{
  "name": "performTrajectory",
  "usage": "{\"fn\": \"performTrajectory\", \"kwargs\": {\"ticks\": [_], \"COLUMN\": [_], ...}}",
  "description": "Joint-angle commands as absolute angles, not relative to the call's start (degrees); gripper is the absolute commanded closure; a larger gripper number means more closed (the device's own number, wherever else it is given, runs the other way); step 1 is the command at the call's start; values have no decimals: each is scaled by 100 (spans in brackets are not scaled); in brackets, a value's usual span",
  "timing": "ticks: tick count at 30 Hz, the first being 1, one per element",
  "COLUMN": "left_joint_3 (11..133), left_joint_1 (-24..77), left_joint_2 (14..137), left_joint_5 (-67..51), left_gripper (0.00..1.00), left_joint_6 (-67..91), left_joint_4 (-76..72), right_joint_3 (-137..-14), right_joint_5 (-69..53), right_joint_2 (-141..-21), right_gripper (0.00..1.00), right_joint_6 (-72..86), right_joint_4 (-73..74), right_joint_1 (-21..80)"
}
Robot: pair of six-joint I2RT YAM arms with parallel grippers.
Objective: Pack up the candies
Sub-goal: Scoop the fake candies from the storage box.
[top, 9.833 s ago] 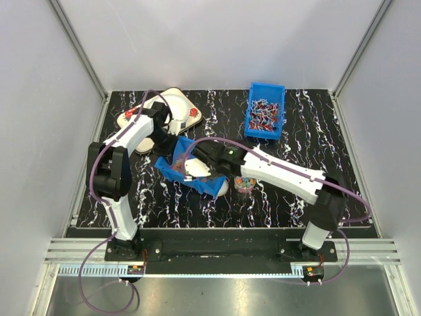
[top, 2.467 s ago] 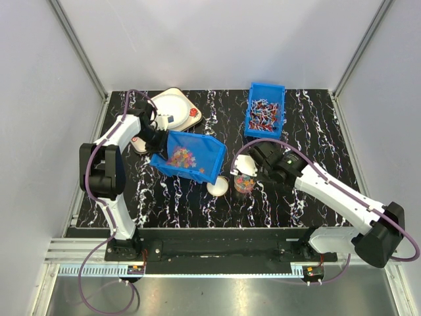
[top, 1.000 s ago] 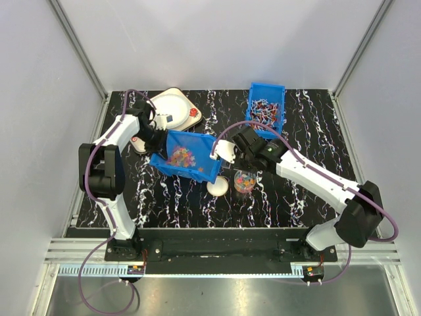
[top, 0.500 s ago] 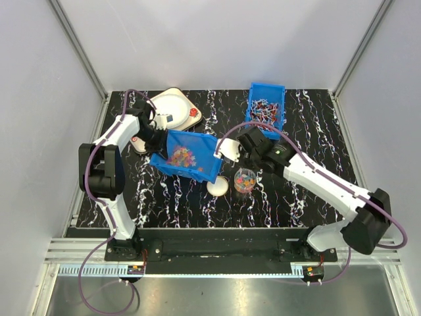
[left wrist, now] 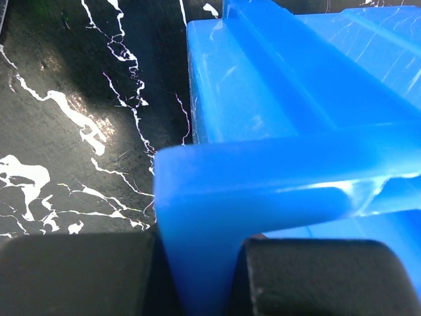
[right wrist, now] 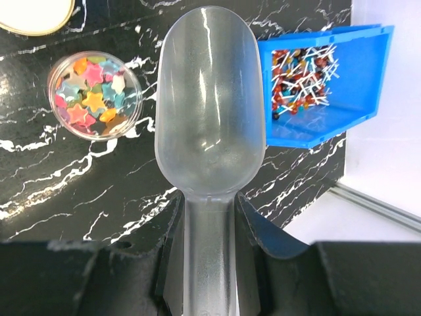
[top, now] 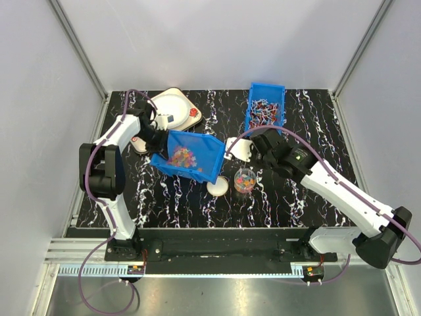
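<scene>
On the black marbled tabletop [top: 309, 197], seen from above, the left gripper [top: 156, 141] is clamped on the left rim of a blue bin [top: 197, 150] that sits tipped left of the middle. A heap of multicoloured candies [top: 182, 157] lies inside it. Just right of this bin the right gripper [top: 253, 148] holds a clear scoop [top: 237, 149] above the tabletop. A small clear cup [top: 245, 180] with more candies stands just on the near side of the scoop, and a white lid [top: 218, 187] lies beside the cup, at the bin's near right corner. A 2nd blue bin [top: 265, 112] of wrapped sweets [top: 263, 113] sits at the far edge, right of the middle. A white plate [top: 170, 108] rests near the far left corner.

In the left wrist view, the gripper's 2 dark fingers [left wrist: 72, 276] press on either side of the bin's blue rim [left wrist: 263, 171], with the tabletop visible to the left.

In the right wrist view, the gripper [right wrist: 209, 273] is closed on the scoop's handle. The scoop's bowl [right wrist: 210, 118] is empty. The cup [right wrist: 95, 95] lies to its left and holds star-shaped candies in pink, yellow, orange and blue. The bin of wrapped sweets [right wrist: 329, 118] lies to its right.
</scene>
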State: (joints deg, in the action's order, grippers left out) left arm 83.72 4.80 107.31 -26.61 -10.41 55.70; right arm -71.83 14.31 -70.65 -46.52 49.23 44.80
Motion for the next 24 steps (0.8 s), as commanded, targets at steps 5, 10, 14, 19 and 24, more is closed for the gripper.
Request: {"fn": "performTrajectory", "kwargs": {"ticks": [5, 10, 14, 19, 24], "left_joint_3": [9024, 9737, 9634, 9125, 9184], "left_joint_1": [492, 422, 413, 413, 413], "left_joint_2": [11327, 11751, 11848, 11804, 11716], "left_joint_5": [-3463, -3542, -3832, -3534, -3613], "left_gripper": [100, 100, 100, 100, 100], "left_joint_6": [-1518, -2721, -2857, -2437, -2400], "left_joint_4": [6824, 8636, 8737, 8062, 8060], "right_joint_3": [-7541, -7550, -7576, -7567, -7681], "right_joint_5": [1002, 958, 862, 914, 800], "right_joint_2": [-6943, -6943, -6961, -6978, -6987], "right_gripper": [100, 100, 100, 100, 100], "right_joint_6": [-4518, -4474, -4403, -4438, -4430], "right_joint_4": [4720, 4711, 4667, 4684, 4729], "right_joint_1": [4526, 4526, 4526, 4526, 4526]}}
